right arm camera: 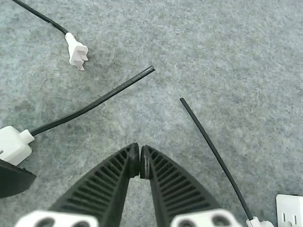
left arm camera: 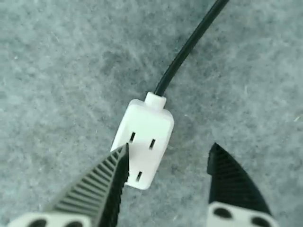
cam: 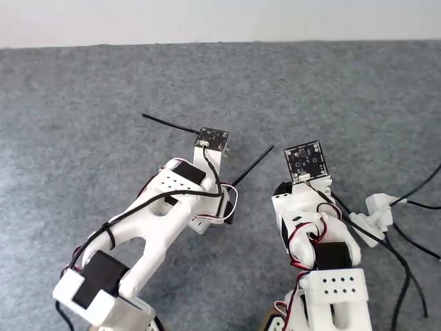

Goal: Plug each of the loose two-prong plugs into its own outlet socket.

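Note:
A white outlet socket on a short black cord lies on the grey carpet. My left gripper hangs open right over it, one finger at the socket's edge and the other off to the side. A loose white two-prong plug with a black cord lies farther out. My right gripper is shut and holds nothing; it hovers above bare carpet between the first socket's cord and a second black cord. That second cord runs to another white socket.
In the high view both white arms stretch over the grey carpet. A white outlet piece with several black cables lies right of the right arm. A loose black cord lies past the left arm.

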Action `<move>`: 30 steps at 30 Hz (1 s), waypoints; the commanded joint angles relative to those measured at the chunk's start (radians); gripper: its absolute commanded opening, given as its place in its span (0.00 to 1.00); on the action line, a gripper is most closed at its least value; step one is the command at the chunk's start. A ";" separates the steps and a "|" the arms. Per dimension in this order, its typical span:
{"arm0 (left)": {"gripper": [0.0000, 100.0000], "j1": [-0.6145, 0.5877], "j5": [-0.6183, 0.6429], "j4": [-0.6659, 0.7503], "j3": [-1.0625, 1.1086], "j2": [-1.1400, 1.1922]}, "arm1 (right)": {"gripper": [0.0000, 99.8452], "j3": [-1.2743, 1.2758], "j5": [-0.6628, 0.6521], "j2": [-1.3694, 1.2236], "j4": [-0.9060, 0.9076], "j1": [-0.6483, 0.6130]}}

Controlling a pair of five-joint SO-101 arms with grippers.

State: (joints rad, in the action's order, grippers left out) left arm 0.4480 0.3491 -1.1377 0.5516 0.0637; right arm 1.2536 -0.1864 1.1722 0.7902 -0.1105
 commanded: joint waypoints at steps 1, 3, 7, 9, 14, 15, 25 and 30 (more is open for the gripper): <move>0.26 -0.008 -0.094 -0.052 -0.004 0.009 | 0.01 -0.017 -0.012 0.018 -0.015 0.005; 0.26 -0.008 -0.146 -0.086 -0.004 -0.003 | 0.01 -0.017 -0.012 0.018 -0.015 0.007; 0.26 -0.012 -0.311 -0.140 0.001 -0.008 | 0.01 -0.017 -0.012 0.018 -0.015 0.008; 0.26 -0.051 -0.364 -0.143 -0.002 -0.012 | 0.01 -0.017 -0.012 0.018 -0.015 0.008; 0.26 -0.172 -0.479 -0.110 -0.047 -0.014 | 0.01 -0.017 -0.012 0.018 -0.015 0.005; 0.26 -0.180 -0.491 -0.110 -0.056 -0.012 | 0.01 -0.017 -0.012 0.018 -0.015 0.005; 0.26 -0.109 -0.494 -0.089 -0.065 -0.012 | 0.01 -0.017 -0.012 0.018 -0.015 0.005; 0.26 -0.018 -0.486 -0.095 -0.067 -0.018 | 0.01 -0.017 -0.012 0.018 -0.015 0.007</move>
State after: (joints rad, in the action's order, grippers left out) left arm 0.3728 -0.1404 -1.2405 0.5224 0.0667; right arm 1.2536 -0.1864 1.1722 0.7902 -0.1105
